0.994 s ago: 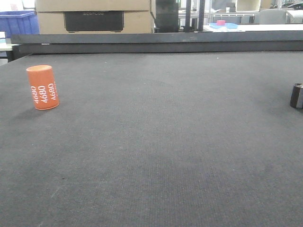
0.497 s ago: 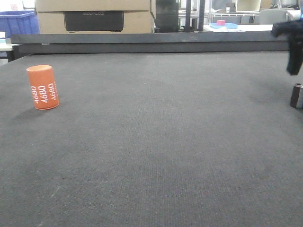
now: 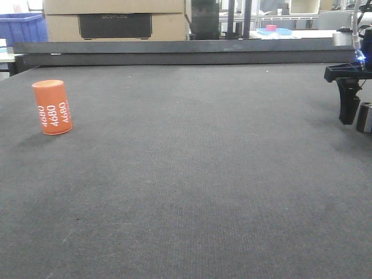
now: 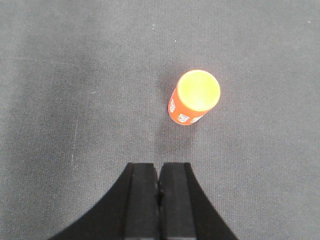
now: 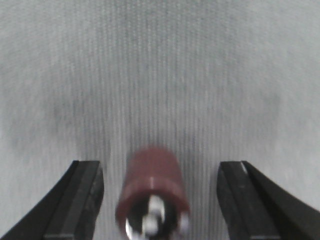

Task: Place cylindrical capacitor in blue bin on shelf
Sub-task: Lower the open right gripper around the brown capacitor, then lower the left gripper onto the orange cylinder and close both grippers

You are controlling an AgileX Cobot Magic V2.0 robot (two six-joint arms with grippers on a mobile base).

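A dark maroon cylindrical capacitor [image 5: 152, 192] with metal terminals on top stands upright on the grey mat, at the right edge of the front view [image 3: 364, 118]. My right gripper [image 5: 160, 172] is open, with one jaw on each side of the capacitor and not touching it. One of its fingers [image 3: 349, 107] shows just left of the capacitor. My left gripper [image 4: 160, 172] is shut and empty, held well away from an orange cylinder [image 4: 194, 96] marked 4680, which stands at the far left [image 3: 52, 107]. The steel-railed shelf is partly in view in the background.
The grey mat [image 3: 192, 174] covers the table up to a dark raised back rail [image 3: 186, 52]. Behind it are a blue bin [image 3: 20, 26], a cardboard box [image 3: 116, 20] and a far table with a blue tray [image 3: 273, 30].
My right gripper came into the front view from the upper right and dropped down beside the dark capacitor. The orange cylinder and the capacitor have not moved.
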